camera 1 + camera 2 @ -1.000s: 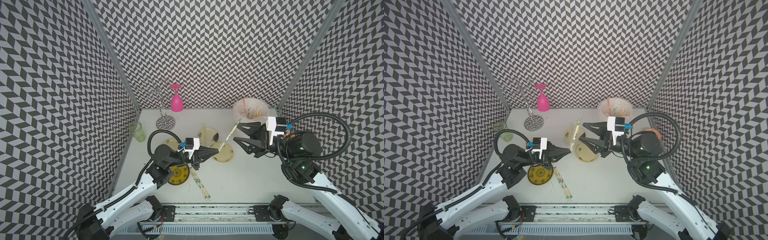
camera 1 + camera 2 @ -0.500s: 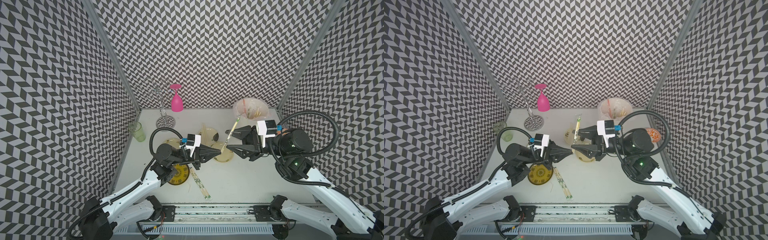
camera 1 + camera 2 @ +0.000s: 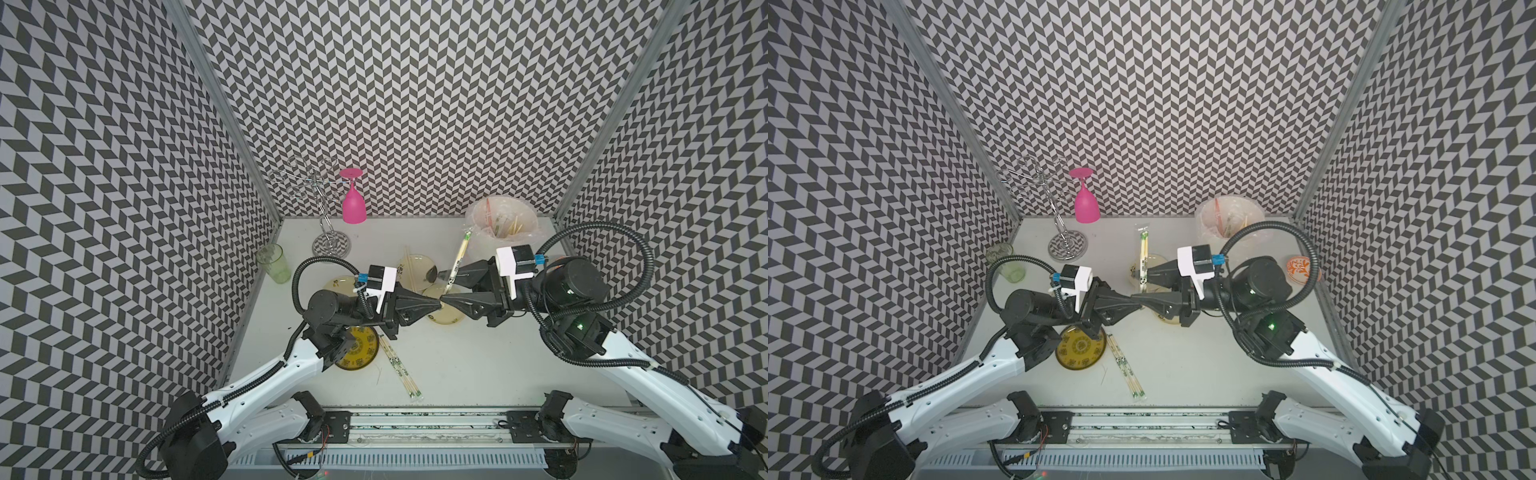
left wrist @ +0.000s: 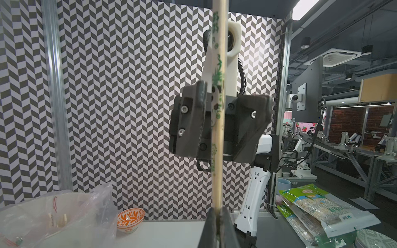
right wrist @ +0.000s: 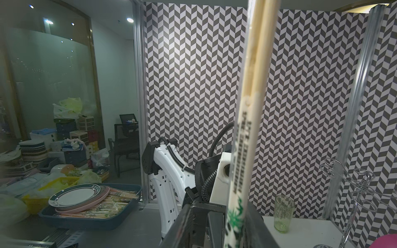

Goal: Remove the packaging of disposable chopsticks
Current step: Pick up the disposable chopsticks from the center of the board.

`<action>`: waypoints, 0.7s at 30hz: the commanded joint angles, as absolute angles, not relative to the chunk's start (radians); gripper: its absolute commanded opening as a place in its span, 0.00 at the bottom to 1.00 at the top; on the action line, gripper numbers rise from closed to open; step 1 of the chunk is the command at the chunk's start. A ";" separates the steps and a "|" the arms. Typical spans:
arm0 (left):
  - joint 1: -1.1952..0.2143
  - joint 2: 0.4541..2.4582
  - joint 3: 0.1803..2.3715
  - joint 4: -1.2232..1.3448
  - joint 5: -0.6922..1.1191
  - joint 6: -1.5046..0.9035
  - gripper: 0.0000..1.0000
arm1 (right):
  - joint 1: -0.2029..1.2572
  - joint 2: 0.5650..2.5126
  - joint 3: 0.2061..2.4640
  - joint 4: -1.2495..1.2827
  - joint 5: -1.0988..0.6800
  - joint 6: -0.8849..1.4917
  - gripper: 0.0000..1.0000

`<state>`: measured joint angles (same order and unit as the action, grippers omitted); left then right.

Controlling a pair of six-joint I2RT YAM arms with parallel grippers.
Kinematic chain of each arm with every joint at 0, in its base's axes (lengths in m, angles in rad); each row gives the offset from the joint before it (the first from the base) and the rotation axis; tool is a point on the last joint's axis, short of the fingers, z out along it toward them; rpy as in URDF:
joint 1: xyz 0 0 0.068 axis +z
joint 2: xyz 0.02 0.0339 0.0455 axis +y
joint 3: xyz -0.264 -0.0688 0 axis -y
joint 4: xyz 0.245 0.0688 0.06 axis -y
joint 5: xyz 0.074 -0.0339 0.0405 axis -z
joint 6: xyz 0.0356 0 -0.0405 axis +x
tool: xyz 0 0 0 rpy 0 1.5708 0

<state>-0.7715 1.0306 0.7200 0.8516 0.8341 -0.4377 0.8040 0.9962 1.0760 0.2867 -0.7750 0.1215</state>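
Pinching the lower end of a printed sleeve [image 3: 459,257], the left gripper [image 3: 439,301] holds it roughly upright above the desk [image 3: 457,365], with the chopsticks [image 5: 257,53] inside. The right gripper [image 3: 441,286] faces it, jaws spread, one on each side of the sleeve, higher up than the left gripper's tips.

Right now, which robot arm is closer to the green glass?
Left. The left arm bends close beside the green glass at the table edge. The right arm is far across the table, on the opposite side.
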 commanded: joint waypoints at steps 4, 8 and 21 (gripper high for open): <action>-0.770 1.042 0.756 0.936 0.860 -0.487 0.00 | 0.820 1.009 1.061 0.351 -0.788 0.127 0.34; -0.770 1.046 0.758 0.942 0.868 -0.491 0.00 | 0.824 1.016 1.062 0.366 -0.799 0.141 0.30; -0.765 1.036 0.746 0.979 0.837 -0.506 0.39 | 0.827 0.988 1.054 0.366 -0.676 0.161 0.00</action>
